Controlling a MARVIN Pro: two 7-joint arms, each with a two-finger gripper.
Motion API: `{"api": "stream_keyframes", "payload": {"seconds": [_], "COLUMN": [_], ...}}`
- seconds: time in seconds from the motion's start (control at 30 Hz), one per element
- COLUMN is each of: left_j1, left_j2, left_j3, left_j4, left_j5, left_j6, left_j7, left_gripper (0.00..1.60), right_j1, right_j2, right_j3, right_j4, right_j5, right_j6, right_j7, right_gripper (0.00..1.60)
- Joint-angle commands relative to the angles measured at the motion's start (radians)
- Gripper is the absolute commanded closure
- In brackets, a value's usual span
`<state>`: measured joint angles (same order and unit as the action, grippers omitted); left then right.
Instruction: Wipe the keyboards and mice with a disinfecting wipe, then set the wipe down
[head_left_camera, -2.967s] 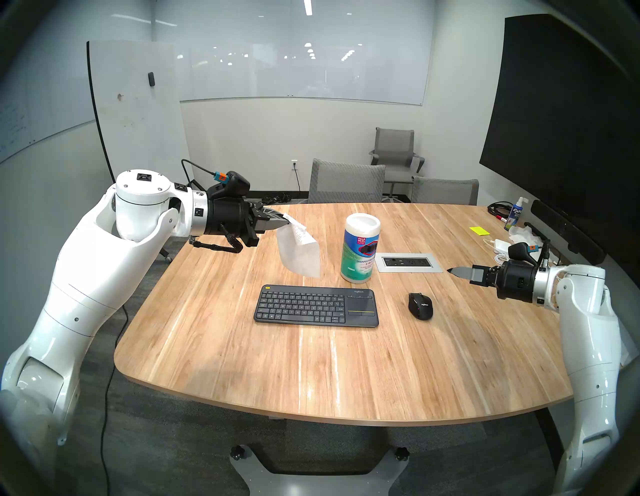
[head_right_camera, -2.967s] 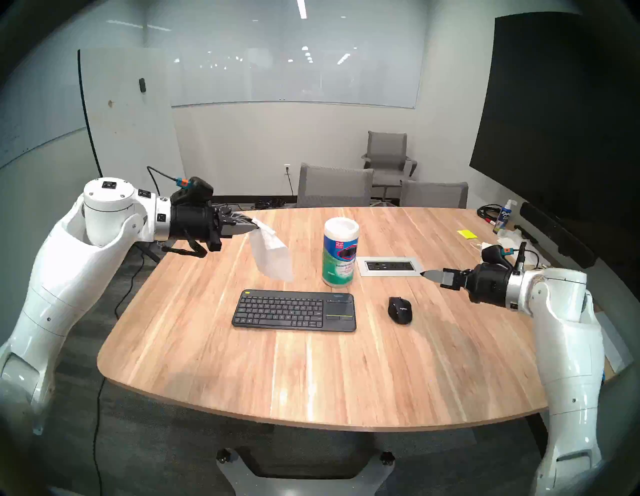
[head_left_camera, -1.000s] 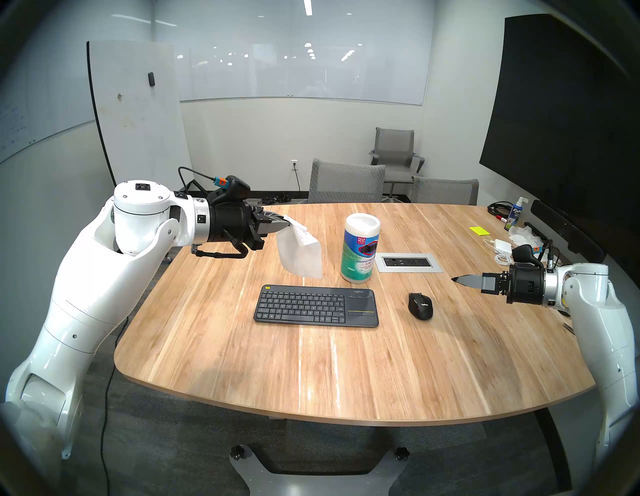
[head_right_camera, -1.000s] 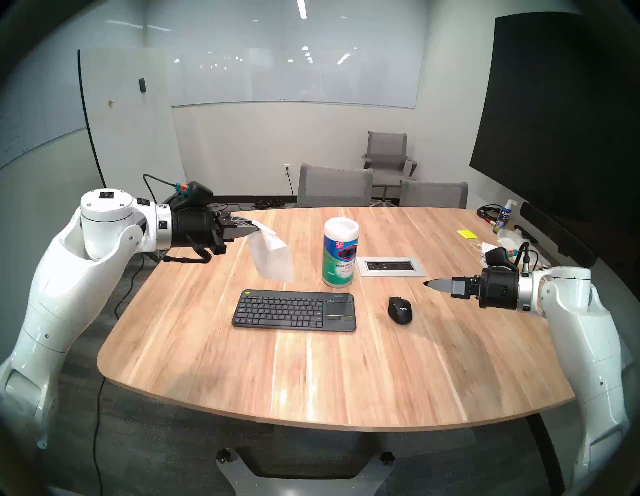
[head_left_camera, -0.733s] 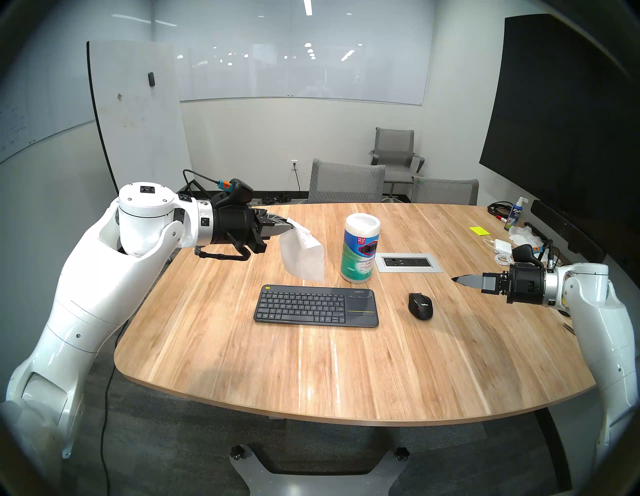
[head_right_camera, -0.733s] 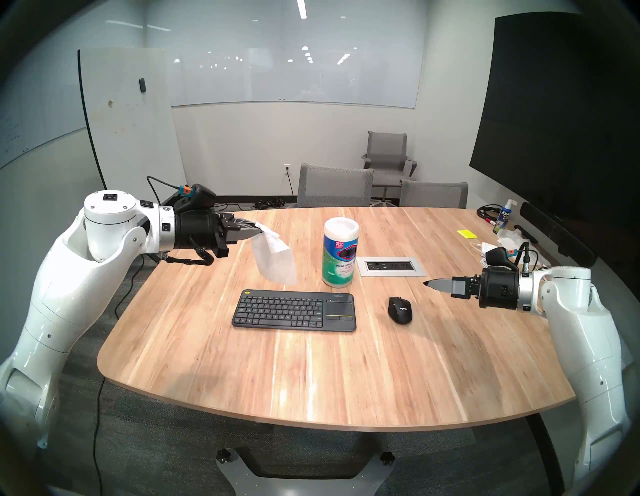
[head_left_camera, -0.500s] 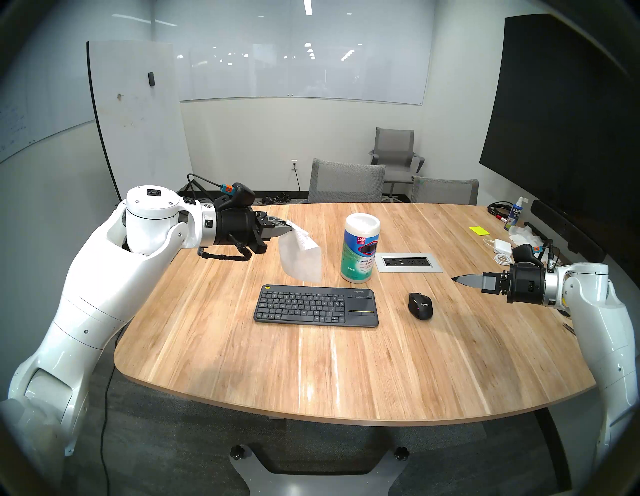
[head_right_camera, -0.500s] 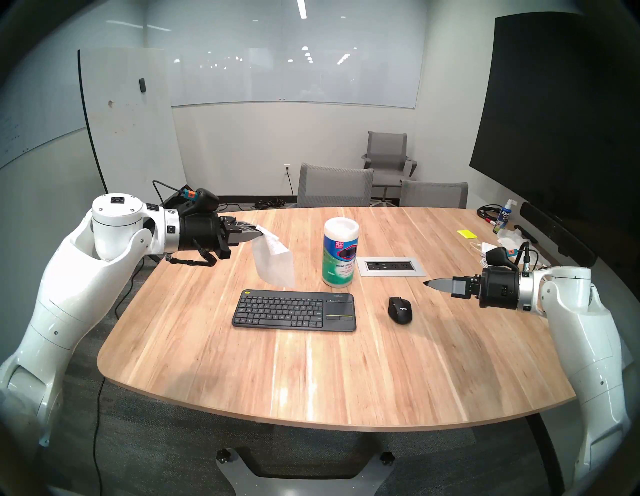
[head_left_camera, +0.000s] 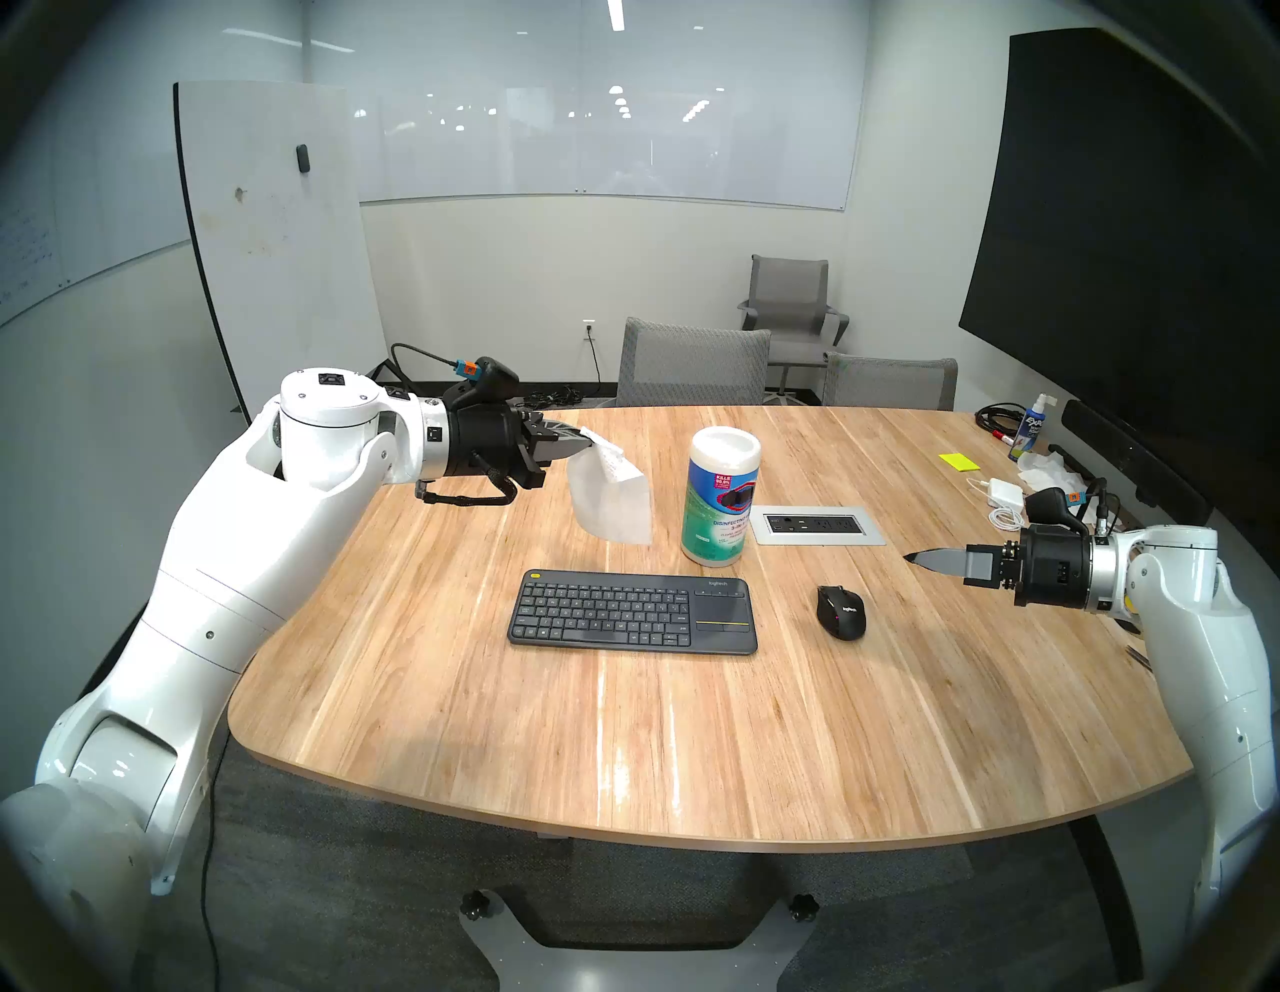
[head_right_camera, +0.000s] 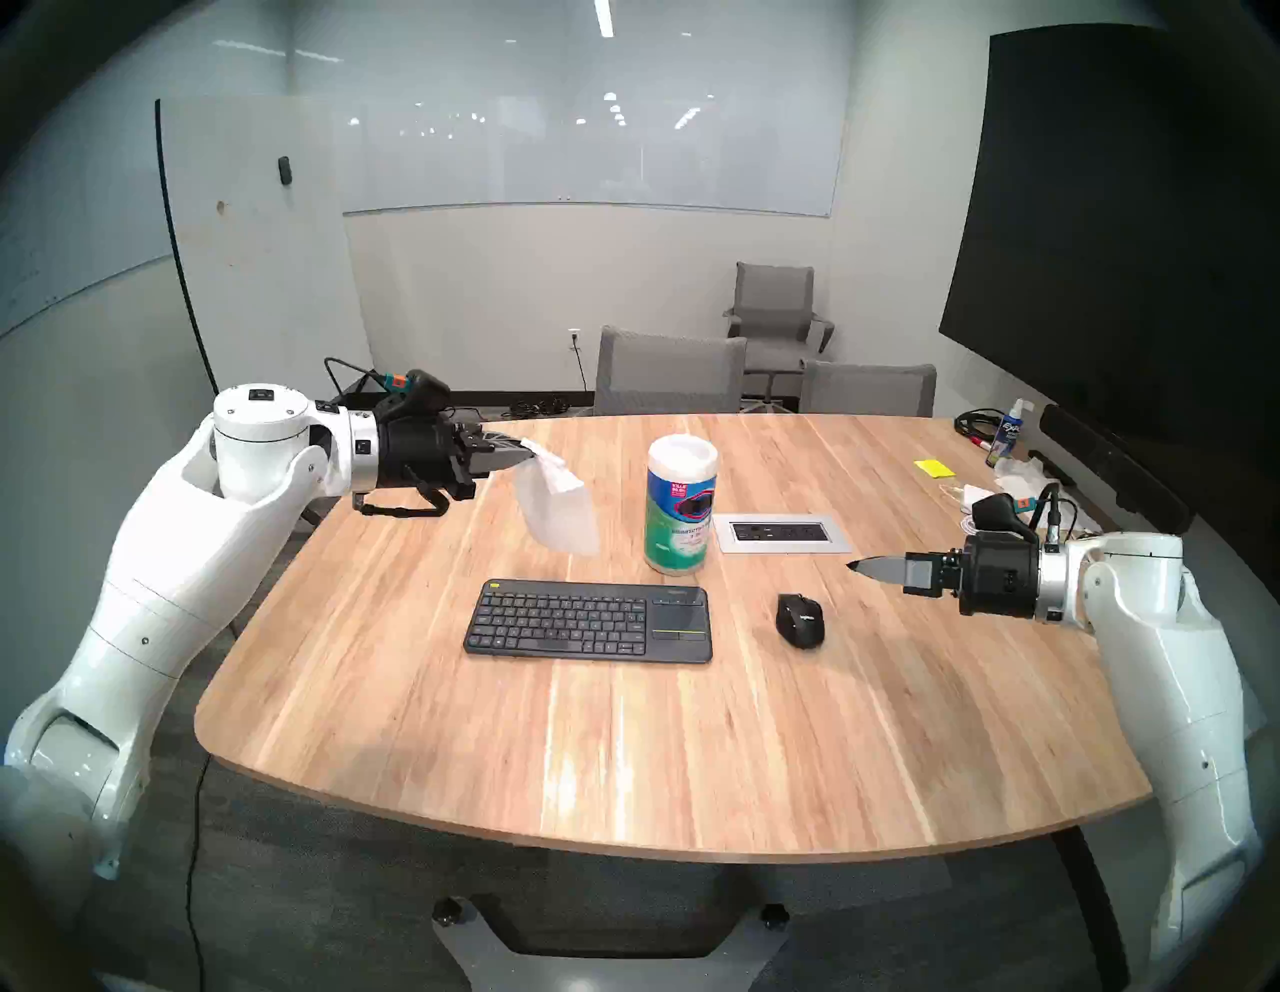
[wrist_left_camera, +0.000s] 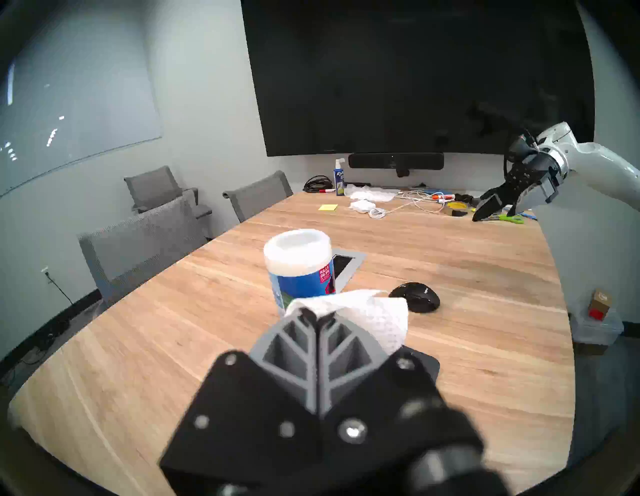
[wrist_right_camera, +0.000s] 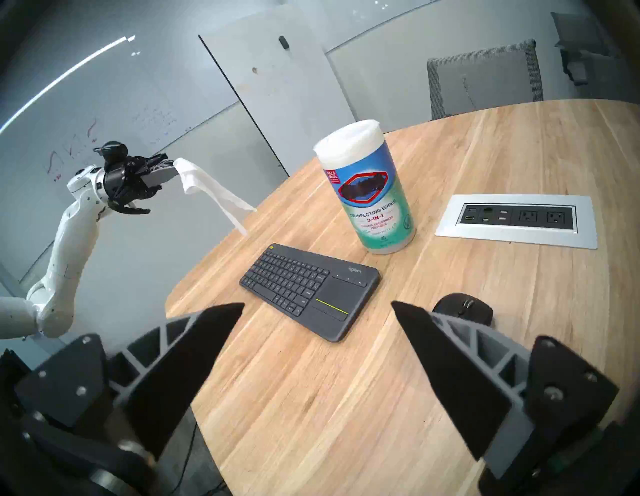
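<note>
One corner of the thin white wipe (head_left_camera: 613, 502) is pinched in the left hand (head_left_camera: 580, 444), dangling clear above the flat dark grey keyboard (head_left_camera: 634, 612) at frame centre; right hand (wrist_right_camera: 317, 308) gapes empty.

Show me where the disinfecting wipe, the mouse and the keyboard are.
disinfecting wipe (head_left_camera: 613, 506), head left view, middle of hanging sheet
mouse (head_left_camera: 840, 611), head left view, top shell
keyboard (wrist_right_camera: 294, 280), right wrist view, key field
</note>
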<state>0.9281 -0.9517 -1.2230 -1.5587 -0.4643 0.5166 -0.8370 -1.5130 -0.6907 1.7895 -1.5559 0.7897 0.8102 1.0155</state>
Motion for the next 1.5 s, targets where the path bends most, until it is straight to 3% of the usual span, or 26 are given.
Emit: {"api": "stream_keyframes", "payload": {"seconds": [0.0,0.53,1.1,1.47], "left_j1": [-0.086,-0.181,-0.211,-0.212], "left_j2": [-0.076,-0.154,-0.209,-0.212], "left_j3": [0.02,0.091,0.111,0.108], "left_j4": [0.021,0.13,0.178,0.181], "left_j5": [-0.006,-0.002,-0.009,-0.006], "left_j6": [-0.023,-0.055,-0.067,-0.067], "left_j7": [-0.007,-0.036,-0.058,-0.063], "left_gripper": [1.6,1.6,1.6,1.6], "right_j1": [0.009,0.009,0.01,-0.006], "right_j2": [0.008,0.009,0.012,-0.005], "right_j3": [0.004,0.003,0.001,0.003], "right_j4": [-0.007,-0.006,-0.004,-0.035], "right_j5": [0.013,0.015,0.017,0.043], "right_j6": [-0.002,-0.003,-0.005,0.005], "right_j7": [0.026,0.027,0.03,0.045], "right_gripper": [0.0,0.0,0.0,0.0]}}
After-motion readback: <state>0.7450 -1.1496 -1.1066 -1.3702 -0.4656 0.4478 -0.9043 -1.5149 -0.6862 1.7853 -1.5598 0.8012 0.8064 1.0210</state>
